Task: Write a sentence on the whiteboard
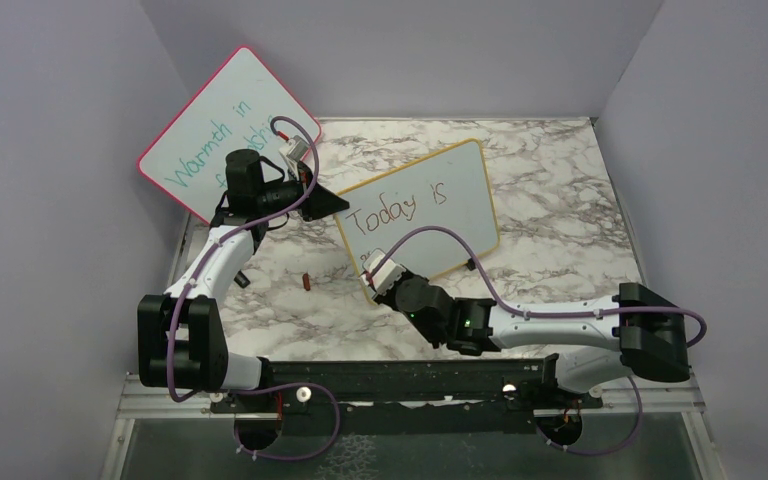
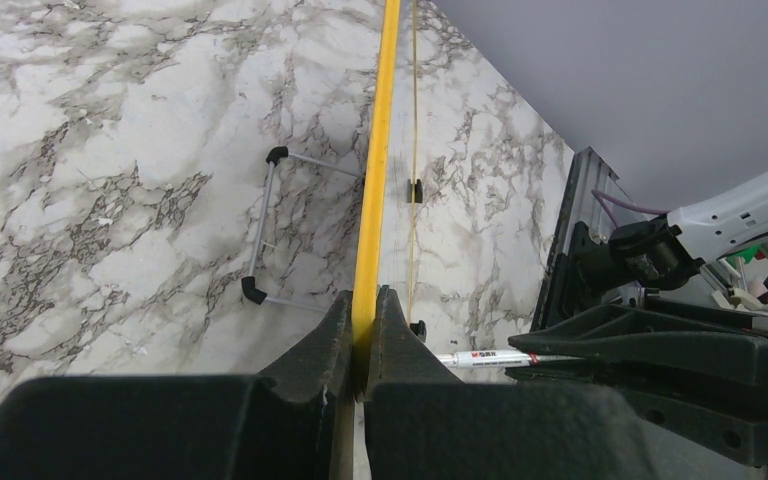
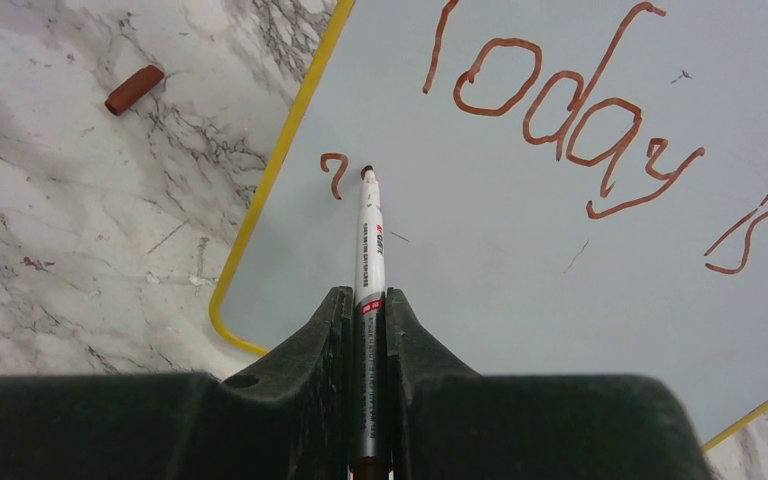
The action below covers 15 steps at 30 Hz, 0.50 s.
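Note:
The yellow-framed whiteboard stands tilted on the marble table, and its face fills the right wrist view. The sentence reads "Today is" in red-brown, with a small first stroke starting a second line. My left gripper is shut on the board's left edge, seen as a yellow strip between the fingers. My right gripper is shut on a white marker whose tip touches the board beside the new stroke.
A pink-framed board with teal writing leans at the back left. The red-brown marker cap lies on the table left of the whiteboard, also in the right wrist view. The board's wire stand rests behind it. Purple walls enclose the table.

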Tool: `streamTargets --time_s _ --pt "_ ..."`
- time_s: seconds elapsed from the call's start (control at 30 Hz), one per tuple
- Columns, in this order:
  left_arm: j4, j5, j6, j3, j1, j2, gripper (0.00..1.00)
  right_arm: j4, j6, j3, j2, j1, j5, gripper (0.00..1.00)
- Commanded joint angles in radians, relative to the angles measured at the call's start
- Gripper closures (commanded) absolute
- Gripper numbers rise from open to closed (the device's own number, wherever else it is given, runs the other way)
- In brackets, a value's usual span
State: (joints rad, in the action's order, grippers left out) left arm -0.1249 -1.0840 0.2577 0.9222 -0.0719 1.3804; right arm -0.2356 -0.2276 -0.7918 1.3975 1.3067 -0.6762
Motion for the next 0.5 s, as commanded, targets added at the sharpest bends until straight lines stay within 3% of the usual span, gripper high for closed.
streamTargets --time_s 0.0,0.47 --pt "0.062 0.067 -0.066 -0.008 -0.005 0.014 1.00 -0.010 0.008 -0.030 0.012 -0.012 -0.041 1.00" --pt "0.062 0.070 -0.066 -0.008 -0.004 0.014 1.00 0.111 0.065 -0.008 -0.021 -0.010 0.025 0.99"
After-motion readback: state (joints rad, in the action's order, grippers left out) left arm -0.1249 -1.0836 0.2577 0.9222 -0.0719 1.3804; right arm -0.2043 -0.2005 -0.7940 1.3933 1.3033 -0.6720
